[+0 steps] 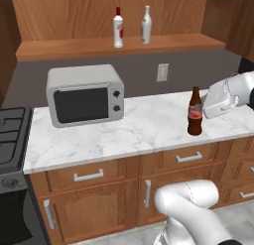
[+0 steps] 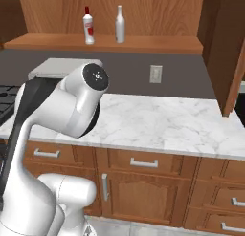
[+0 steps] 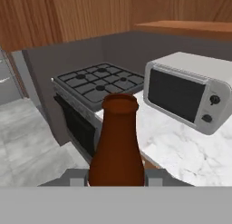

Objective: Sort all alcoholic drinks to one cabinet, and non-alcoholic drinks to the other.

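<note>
Left base view, left to right: stove point(image 1: 12, 135) at 9 o'clock, microwave point(image 1: 85, 95) on the marble table point(image 1: 139, 132), red-capped white bottle point(image 1: 118, 28) and grey-white bottle point(image 1: 146, 25) upright on the shelf point(image 1: 74, 46) at 12 o'clock. Cola bottle point(image 1: 195, 111) is held in the air at 3 o'clock; end effector point(image 1: 202, 106) closed narrow around it.

The cola bottle point(image 1: 195, 112) is dark brown with a red label. At 11 o'clock from it, one shelf bottle point(image 1: 118, 28) is white with red cap and label, the other point(image 1: 146, 25) pale grey. The microwave point(image 1: 85, 94) is light grey, the counter point(image 1: 144, 127) white marble with grey veins, the cabinets point(image 1: 129, 187) warm wood.
</note>
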Tool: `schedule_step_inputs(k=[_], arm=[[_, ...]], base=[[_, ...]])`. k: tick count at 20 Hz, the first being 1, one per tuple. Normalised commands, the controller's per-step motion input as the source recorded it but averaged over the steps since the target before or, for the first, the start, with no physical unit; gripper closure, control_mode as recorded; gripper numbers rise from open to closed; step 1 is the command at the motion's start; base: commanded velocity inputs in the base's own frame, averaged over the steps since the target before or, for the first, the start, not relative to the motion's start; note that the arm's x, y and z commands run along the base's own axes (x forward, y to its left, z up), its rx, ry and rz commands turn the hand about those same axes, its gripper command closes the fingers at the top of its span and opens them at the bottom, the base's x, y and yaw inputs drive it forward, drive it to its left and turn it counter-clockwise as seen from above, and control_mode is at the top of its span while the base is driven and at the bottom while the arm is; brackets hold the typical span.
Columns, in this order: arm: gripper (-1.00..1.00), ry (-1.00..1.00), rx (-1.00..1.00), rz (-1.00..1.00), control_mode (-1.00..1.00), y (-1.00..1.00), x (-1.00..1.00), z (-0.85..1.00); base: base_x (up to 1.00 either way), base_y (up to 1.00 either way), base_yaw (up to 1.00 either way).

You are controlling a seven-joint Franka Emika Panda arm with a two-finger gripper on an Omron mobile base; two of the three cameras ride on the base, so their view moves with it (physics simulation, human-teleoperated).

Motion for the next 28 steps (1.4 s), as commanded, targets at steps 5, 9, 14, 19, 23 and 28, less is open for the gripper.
schedule_step_inputs(k=[5,9,14,19,23,28], arm=[[1.00,0.00,0.00,0.00,1.00,0.00,0.00,0.00],[1.00,0.00,0.00,0.00,1.00,0.00,0.00,0.00],[1.00,0.00,0.00,0.00,1.00,0.00,0.00,0.00],[1.00,0.00,0.00,0.00,1.00,0.00,0.00,0.00],[1.00,0.00,0.00,0.00,1.00,0.00,0.00,0.00],[1.00,0.00,0.00,0.00,1.00,0.00,0.00,0.00]], base=[[-0.48,-0.74,0.00],[-0.39,-0.84,0.00],[-0.26,-0.93,0.00],[-0.07,-0.79,0.00],[0.00,-0.73,0.00],[0.00,-0.79,0.00]])
